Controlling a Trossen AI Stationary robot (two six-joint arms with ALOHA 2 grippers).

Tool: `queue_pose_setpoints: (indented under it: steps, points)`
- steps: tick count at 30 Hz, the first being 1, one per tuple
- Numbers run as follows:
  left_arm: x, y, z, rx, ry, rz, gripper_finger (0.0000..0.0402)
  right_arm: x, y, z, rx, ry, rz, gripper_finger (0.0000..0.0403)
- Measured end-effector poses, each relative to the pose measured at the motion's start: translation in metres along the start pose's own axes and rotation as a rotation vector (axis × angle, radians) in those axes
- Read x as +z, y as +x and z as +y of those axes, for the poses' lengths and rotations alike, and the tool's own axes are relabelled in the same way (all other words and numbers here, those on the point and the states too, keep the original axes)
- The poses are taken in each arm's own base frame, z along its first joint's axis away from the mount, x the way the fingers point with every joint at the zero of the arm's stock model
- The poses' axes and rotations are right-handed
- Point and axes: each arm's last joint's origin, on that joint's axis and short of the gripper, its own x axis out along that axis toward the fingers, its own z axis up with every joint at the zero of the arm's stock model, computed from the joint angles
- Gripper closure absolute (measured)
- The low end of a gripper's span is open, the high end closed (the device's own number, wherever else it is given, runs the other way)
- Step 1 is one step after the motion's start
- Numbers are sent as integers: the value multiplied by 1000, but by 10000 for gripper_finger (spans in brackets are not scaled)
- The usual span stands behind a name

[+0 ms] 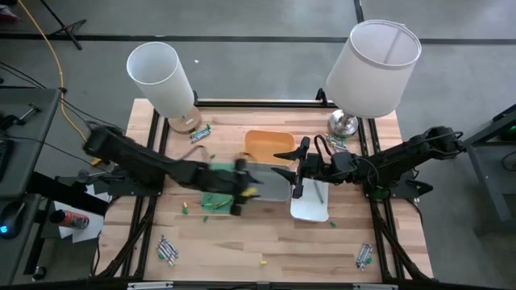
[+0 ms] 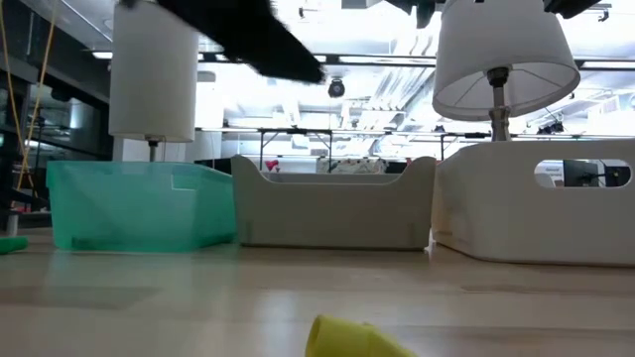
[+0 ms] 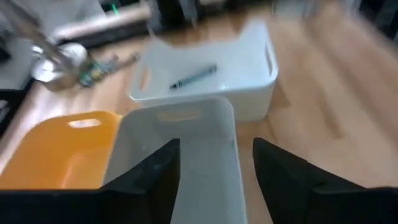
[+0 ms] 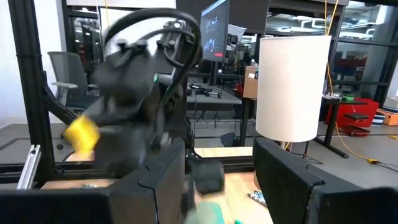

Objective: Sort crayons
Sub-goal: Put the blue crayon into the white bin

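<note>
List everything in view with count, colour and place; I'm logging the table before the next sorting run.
lamps: two, white shades, back corners, left and right
orange tray: one, back centre
grey tray: one, centre, under the left end effector
white tray: one, right of the grey one
green tray: one, left of the grey one
teal crayon: one, inside the white tray
loose crayons: several, green and yellow, scattered on the front left table
left end effector: open, over the grey tray
right end effector: open, beside the white tray
</note>
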Motion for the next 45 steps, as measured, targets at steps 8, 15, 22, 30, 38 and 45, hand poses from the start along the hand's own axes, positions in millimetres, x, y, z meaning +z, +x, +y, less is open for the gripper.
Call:
queue_pose_setpoints:
  steps: [8,15,22,30,38,45]
  points:
    - [-41,-91,15,45,-173,-420,224,-2,0,-1,-3,-5,14,219]
    - [-39,-146,24,10,-214,-588,224,-4,0,-1,-2,-9,35,219]
    - [-41,-155,24,4,-200,-587,225,-6,0,-1,0,4,61,219]
    - [-44,-139,21,111,-187,-510,225,-12,0,0,3,67,114,219]
    - [-42,-137,20,123,-165,-524,225,-31,-13,25,352,288,382,219]
    - [-42,-137,20,125,-158,-522,225,-37,-33,54,426,338,516,219]
